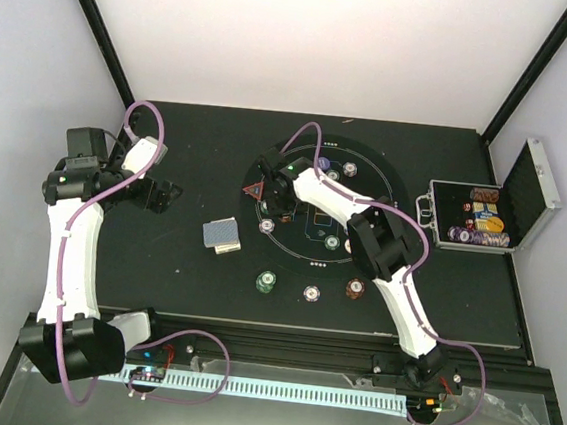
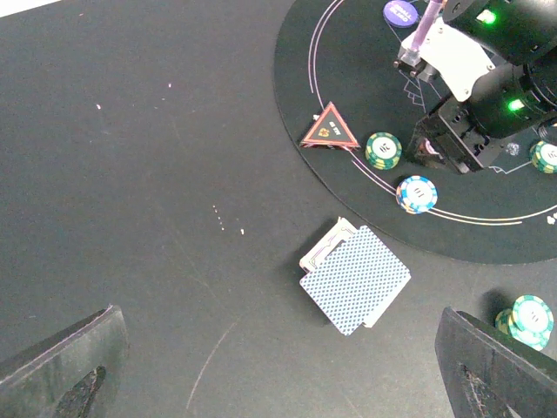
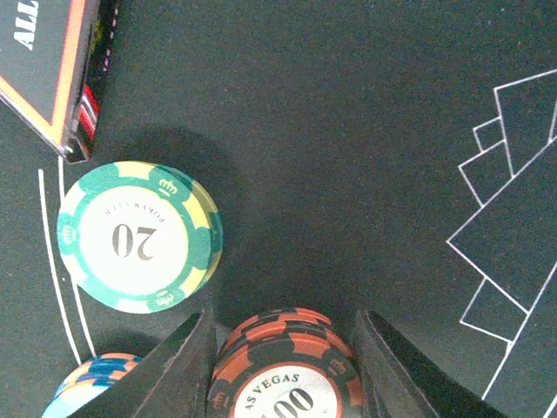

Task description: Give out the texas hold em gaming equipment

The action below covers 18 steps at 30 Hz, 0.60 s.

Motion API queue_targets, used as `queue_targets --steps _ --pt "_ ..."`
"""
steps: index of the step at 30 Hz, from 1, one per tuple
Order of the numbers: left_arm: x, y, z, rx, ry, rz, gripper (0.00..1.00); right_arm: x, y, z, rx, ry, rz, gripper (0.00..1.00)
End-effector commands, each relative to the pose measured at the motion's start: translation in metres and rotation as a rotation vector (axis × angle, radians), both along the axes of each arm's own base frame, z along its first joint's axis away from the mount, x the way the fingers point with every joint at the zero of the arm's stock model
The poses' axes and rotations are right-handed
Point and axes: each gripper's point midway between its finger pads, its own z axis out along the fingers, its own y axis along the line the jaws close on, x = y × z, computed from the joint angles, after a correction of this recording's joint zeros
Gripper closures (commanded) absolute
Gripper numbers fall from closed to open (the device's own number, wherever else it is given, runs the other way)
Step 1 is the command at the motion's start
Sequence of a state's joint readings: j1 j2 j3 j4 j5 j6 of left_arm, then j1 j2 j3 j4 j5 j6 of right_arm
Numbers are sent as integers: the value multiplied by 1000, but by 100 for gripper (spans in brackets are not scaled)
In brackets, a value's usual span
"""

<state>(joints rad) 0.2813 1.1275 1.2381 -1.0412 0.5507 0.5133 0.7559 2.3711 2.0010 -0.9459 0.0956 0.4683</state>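
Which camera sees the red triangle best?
The left wrist view: the red triangle shows whole, close and unblocked there. The top view shows it too, but tiny. The right wrist view catches only one corner.

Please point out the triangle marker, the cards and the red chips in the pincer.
triangle marker [image 2: 330, 131]: left wrist view, centre.
cards [image 2: 357, 279]: left wrist view, top card.
red chips [image 3: 283, 370]: right wrist view, top face.

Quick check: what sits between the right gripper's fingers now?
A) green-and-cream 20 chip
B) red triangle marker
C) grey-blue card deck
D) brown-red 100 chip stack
D: the right wrist view shows the brown-red 100 chip stack between the right gripper's fingers, with the green-and-cream 20 chip outside them.
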Motion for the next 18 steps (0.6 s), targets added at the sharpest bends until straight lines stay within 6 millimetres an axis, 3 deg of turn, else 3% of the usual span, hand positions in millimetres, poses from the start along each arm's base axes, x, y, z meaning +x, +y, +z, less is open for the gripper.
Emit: queue_targets --steps 1,6,14,18 --pt "1 0 10 0 -26 -4 1 3 2 -2 -1 2 16 58" --pt "1 1 10 0 -25 -2 1 7 3 11 1 -19 16 39" --pt "-1 0 10 -1 -24 -2 1 13 -6 79 7 -126 7 38" --pt "-2 0 11 0 -28 -4 1 -9 -34 103 -10 -152 -10 37"
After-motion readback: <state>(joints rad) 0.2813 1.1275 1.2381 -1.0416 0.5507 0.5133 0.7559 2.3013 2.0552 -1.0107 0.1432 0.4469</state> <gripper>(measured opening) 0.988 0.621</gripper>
